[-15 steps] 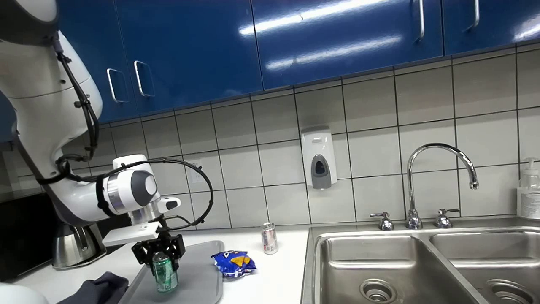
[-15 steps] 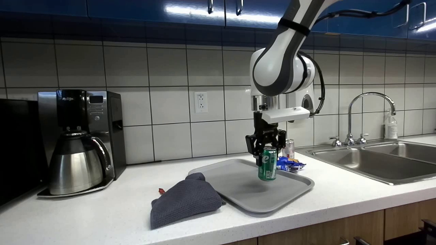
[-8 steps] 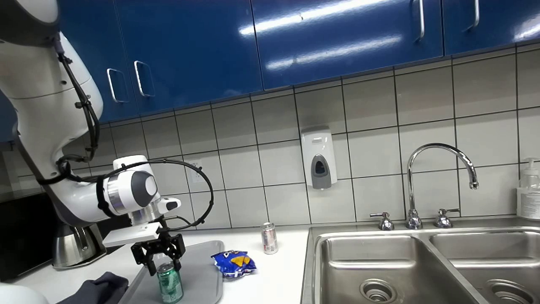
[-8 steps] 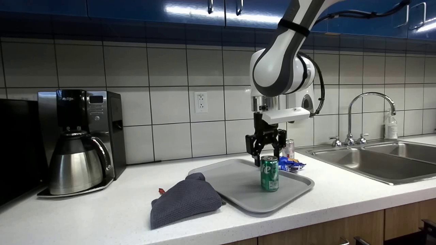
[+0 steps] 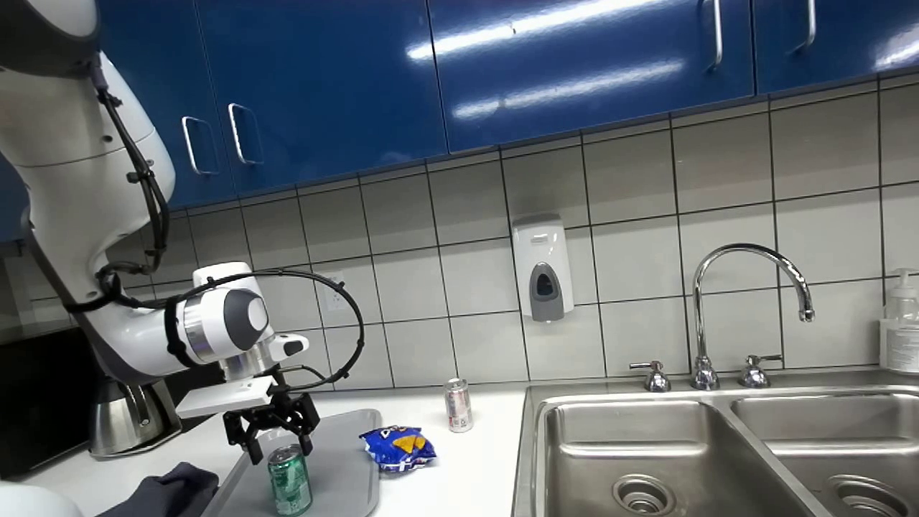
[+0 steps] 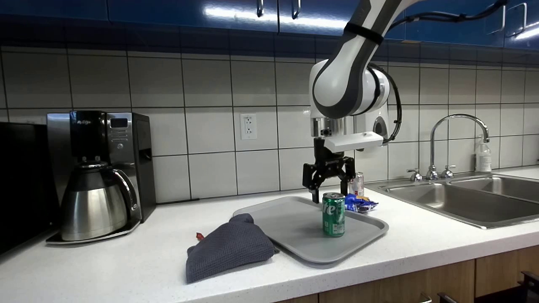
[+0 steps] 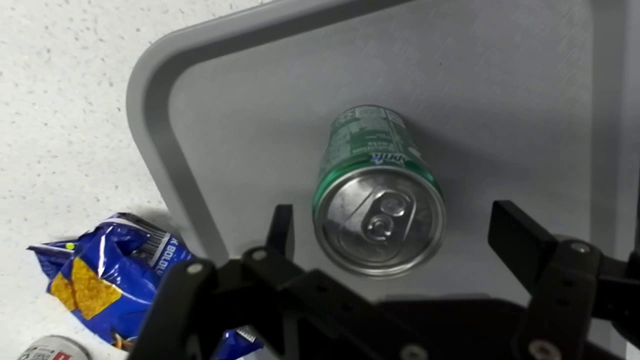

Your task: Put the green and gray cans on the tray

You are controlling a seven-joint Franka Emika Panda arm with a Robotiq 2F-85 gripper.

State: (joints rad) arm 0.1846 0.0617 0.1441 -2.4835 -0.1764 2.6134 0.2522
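The green can (image 6: 333, 216) stands upright on the gray tray (image 6: 286, 223). My gripper (image 6: 330, 197) hangs just above it in both exterior views, jaws wide apart. In the wrist view the lid of the green can (image 7: 380, 225) lies between the fingers (image 7: 520, 245), with gaps on both sides, so nothing is held. A silver-gray can (image 5: 458, 406) is upright on the counter near the wall, off the tray; it is partly hidden behind the arm and bag in an exterior view (image 6: 358, 184), and only its top edge shows in the wrist view.
A blue chip bag (image 5: 398, 449) lies on the counter beside the tray, close to the gray can. On the tray's opposite side is a dark folded cloth (image 6: 229, 248). A coffee maker (image 6: 141, 168) stands farther along, and the sink (image 5: 535, 459) is past the gray can.
The green can was held slightly above the tray a second ago. It has come down onto the tray, and the jaws have spread away from it. The arm has barely moved.
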